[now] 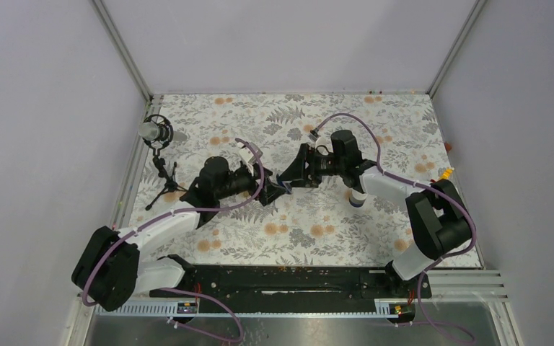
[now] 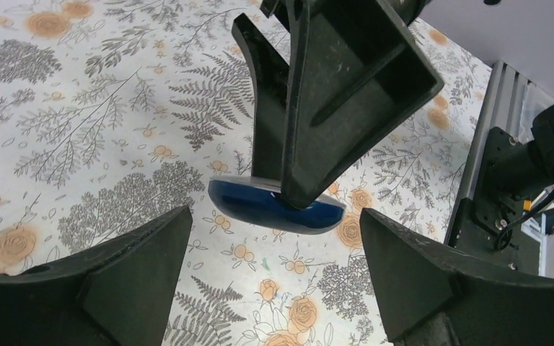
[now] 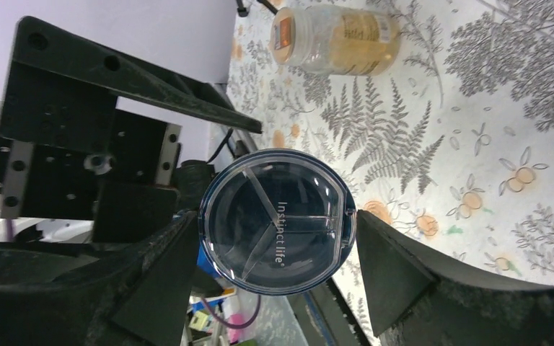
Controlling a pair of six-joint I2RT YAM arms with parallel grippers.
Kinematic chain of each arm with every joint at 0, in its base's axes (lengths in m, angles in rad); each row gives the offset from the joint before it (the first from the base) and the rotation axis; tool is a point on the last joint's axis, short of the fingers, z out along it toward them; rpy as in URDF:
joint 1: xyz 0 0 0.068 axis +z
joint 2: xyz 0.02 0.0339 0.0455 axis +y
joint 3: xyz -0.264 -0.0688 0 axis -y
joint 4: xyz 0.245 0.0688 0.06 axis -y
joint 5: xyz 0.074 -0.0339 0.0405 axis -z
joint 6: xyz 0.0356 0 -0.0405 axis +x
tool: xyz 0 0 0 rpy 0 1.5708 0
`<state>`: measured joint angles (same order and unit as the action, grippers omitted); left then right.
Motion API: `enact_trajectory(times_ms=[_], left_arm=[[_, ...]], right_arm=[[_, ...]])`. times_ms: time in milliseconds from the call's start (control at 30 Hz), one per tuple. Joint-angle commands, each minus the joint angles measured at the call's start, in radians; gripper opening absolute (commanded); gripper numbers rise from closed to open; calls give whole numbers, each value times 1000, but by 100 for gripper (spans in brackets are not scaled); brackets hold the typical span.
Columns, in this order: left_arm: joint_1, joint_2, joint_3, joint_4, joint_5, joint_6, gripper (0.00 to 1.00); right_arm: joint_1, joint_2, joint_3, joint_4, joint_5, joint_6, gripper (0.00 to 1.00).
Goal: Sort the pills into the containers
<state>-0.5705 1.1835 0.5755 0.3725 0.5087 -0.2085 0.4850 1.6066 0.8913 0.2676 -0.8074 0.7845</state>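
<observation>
Two pincers face off above the bench [image 1: 317, 238] | right pincer [image 3: 278, 238] pinches round blue case [image 3: 274, 216] by its rim, clear lid toward its camera, probably presenting it for opening | left pincer [image 2: 273, 223] spread, just facing the case | amber bottle [image 3: 335, 32] stands beyond right pincer | pills not visible.

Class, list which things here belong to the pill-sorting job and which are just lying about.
Job:
round blue pill case, held in the right tool
clear bottle standing upright
open left tool

Lying about:
microphone
</observation>
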Motion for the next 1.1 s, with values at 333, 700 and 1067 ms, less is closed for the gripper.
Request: enact_trajectory(times_ms=[333, 700, 1067], left_arm=[[-55, 118, -68, 384, 115, 101, 87], [-101, 143, -101, 446, 3, 191, 87], [-100, 50, -77, 252, -57, 318, 92]], right_arm=[[-16, -53, -11, 67, -125, 127, 56], [-16, -27, -5, 54, -112, 131, 56], [-16, -19, 39, -111, -84, 38, 53]])
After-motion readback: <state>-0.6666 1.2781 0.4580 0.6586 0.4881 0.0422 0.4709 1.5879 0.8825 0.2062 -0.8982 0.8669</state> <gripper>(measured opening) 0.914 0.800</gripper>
